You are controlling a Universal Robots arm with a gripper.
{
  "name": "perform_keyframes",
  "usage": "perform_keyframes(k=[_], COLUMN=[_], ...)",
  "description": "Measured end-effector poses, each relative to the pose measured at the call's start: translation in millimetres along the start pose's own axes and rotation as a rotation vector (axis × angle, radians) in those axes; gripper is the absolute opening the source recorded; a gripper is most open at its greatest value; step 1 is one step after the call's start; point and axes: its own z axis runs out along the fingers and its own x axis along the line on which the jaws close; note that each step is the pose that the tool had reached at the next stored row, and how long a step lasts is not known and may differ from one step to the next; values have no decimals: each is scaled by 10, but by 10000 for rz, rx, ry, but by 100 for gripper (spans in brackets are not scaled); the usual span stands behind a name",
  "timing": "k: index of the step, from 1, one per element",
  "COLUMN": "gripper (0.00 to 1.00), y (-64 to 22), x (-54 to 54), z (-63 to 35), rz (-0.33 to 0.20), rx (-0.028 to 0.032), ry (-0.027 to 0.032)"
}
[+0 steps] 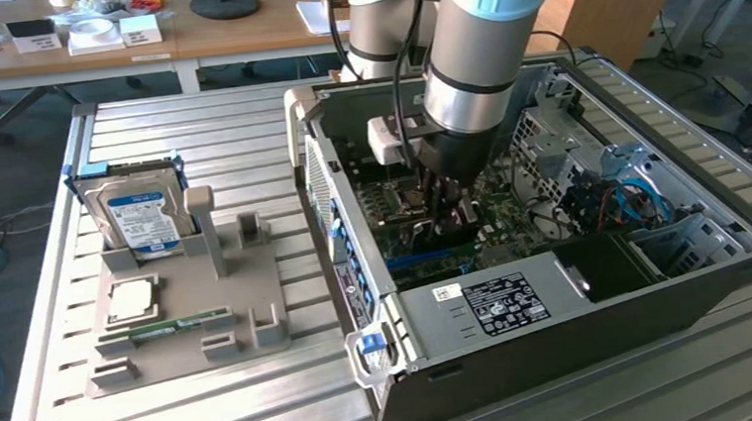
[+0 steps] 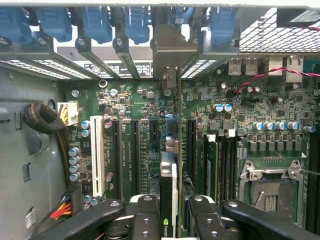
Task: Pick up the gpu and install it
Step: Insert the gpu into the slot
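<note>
- The tool [image 2: 169, 212] is clenched on the gpu [image 2: 168, 190], held edge-down over the motherboard [image 2: 135, 100] slots, lower middle of the wrist frame (Nvidia logo showing).
- Risk, I'd guess: if the card edge sits off the slot line, pressing would jam it or flex the board.
- Count: one gpu, one hard drive [image 1: 138, 219] on the grey tray [image 1: 244, 309], one open PC case [image 1: 583, 325].

A blue-labelled hard drive [image 1: 139, 215] stands upright in a grey holder tray [image 1: 185, 323] (a processor chip [image 1: 132, 300] lies at its 6 o'clock), at 9 o'clock of the open computer case [image 1: 541, 298].
</note>
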Motion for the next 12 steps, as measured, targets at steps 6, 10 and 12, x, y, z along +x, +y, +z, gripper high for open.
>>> perform_keyframes(k=[6,10,12], gripper=[26,26,26], y=[6,12,13], x=[1,1,1], z=[8,30,38], rz=[0,-3,-2], rx=[-1,-1,-2], ry=[3,2,5])
